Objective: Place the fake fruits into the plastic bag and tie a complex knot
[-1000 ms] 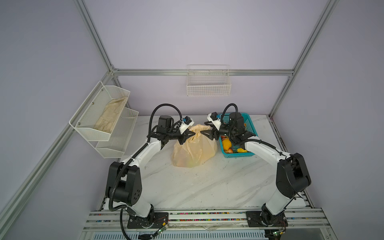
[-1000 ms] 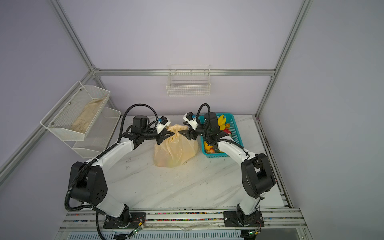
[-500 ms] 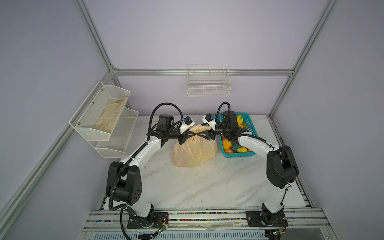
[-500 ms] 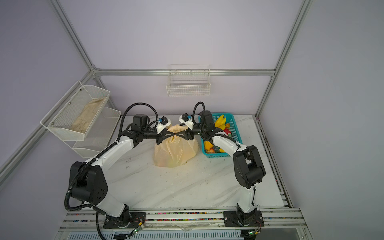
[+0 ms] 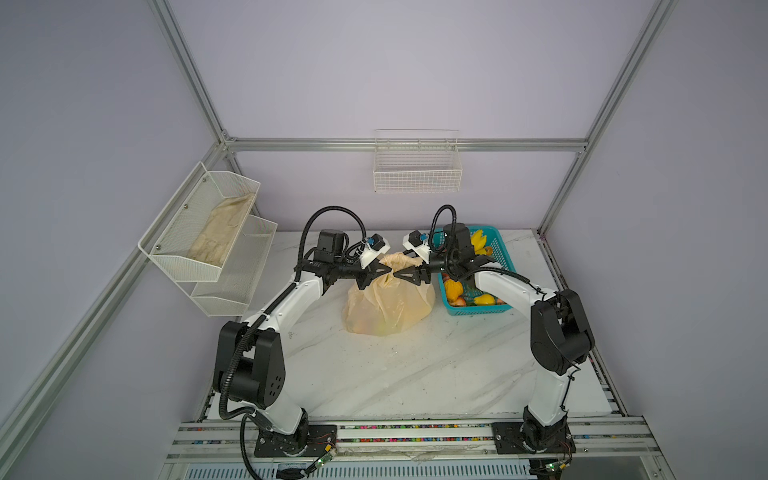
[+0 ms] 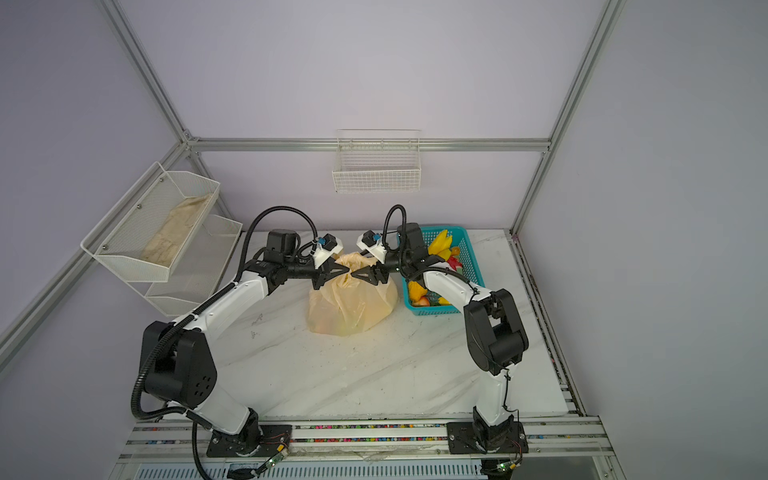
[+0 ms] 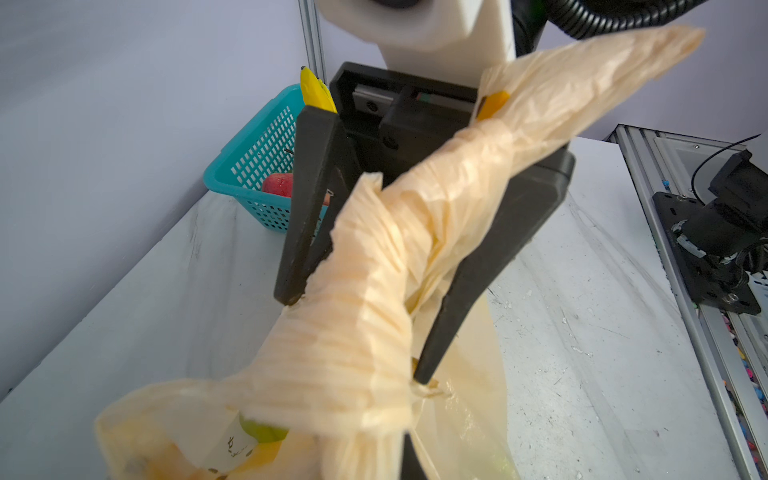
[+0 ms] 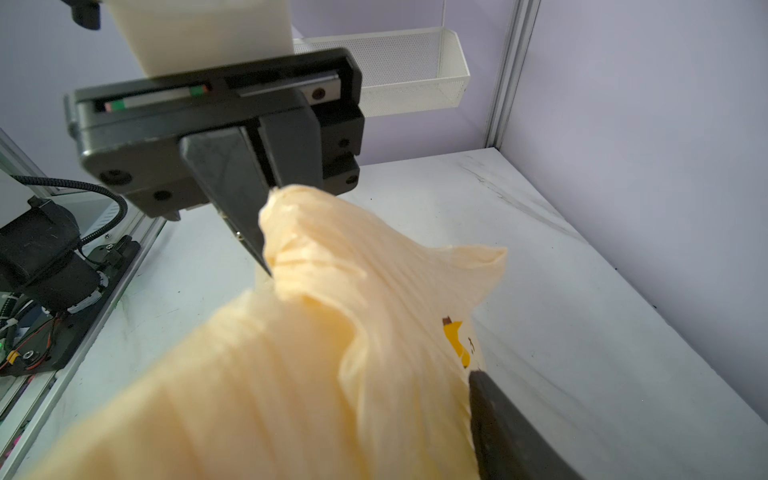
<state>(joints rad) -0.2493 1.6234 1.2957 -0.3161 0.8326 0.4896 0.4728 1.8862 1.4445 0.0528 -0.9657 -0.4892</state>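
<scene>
On the white marbled surface (image 5: 415, 374), toward the back and between the two arms: the plastic bag (image 5: 388, 309), cream-yellow, slumped and bulging, seen in both top views, just beside the teal basket (image 5: 478, 309) on its right. Through the thin film, in the left wrist view, a green fruit (image 7: 262, 432) and something yellow, too blurred to name. Above the bag's mouth, handle strips (image 7: 374, 266) bunched and twisted about each other, one end flaring up and away, a shorter end sticking out near the middle; impossible to tell whether truly tied. Left gripper (image 8: 266, 266) pressed together, pinching bag plastic near a strip's end at its tips, nose to nose with the right gripper (image 7: 353, 340) over the bag. Right gripper spread, one finger (image 7: 305, 208) on each side of the twisted strips, tips against the plastic. In the basket, outside the bag: a yellow banana bunch (image 5: 478, 241), an orange bumpy fruit (image 5: 453, 287), a red strawberry (image 7: 277, 185). On the left wall, a white wire shelf (image 5: 187, 259) with a beige cloth (image 5: 220, 232) in its upper tray.
</scene>
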